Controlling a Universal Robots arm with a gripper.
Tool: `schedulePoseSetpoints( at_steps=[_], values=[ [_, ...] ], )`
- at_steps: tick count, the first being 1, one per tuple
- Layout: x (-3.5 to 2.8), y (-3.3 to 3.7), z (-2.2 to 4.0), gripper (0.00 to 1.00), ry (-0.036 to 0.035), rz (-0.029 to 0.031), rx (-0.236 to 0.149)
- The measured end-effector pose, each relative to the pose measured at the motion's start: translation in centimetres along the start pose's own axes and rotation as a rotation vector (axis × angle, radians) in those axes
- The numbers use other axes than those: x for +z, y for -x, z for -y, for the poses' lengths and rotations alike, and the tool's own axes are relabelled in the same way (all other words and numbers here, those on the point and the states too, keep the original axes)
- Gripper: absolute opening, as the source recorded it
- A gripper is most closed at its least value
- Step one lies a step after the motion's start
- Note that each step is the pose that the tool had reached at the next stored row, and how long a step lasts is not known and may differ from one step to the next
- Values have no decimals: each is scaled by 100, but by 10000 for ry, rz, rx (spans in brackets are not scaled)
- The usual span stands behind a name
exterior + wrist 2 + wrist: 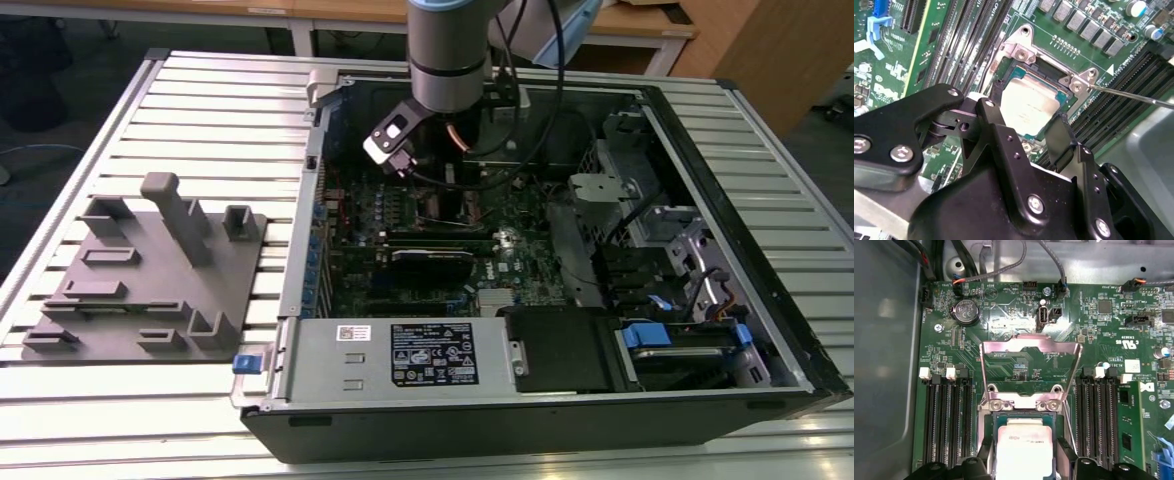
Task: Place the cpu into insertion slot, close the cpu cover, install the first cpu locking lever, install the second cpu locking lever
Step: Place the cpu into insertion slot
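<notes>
The cpu (1029, 105), a square chip with a pale metal top, sits level inside the rim of the insertion slot (1048, 67) on the green board. My gripper (1025, 116) straddles it, with one black finger against each of two opposite edges. The first wrist view shows the same hold: the gripper (1024, 446) around the cpu (1024, 452). I cannot tell whether the chip is fully seated. The cpu cover (1029, 347), a silver windowed frame, is swung open away from the socket on its hinge. A thin locking lever (1134, 96) sticks out sideways, unlatched. In the exterior view the gripper (447, 175) reaches into the open case.
The open computer case (747, 370) lies on a slatted table. A grey moulded fixture (147, 270) stands at the exterior view's left. Long black memory slots (949, 425) flank the socket on both sides. Cables (979, 270) run along the board's edge. A black card (430, 262) crosses the board.
</notes>
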State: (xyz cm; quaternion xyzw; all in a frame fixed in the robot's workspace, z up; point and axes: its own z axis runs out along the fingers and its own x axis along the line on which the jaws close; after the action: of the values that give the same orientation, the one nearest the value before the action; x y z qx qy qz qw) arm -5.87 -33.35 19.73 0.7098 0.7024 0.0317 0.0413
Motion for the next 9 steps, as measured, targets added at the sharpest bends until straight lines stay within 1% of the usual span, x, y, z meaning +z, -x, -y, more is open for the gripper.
schedulePoseSetpoints(
  at_steps=[3, 5, 7, 9],
  values=[
    [-28, 0, -3, 61, 0, 0, -1],
    [-34, 0, -4, 61, 2, -3, 0],
    [-58, 1, -6, 61, 1, -1, 0],
    [-58, 1, -6, 61, 1, -1, -1]
  ],
)
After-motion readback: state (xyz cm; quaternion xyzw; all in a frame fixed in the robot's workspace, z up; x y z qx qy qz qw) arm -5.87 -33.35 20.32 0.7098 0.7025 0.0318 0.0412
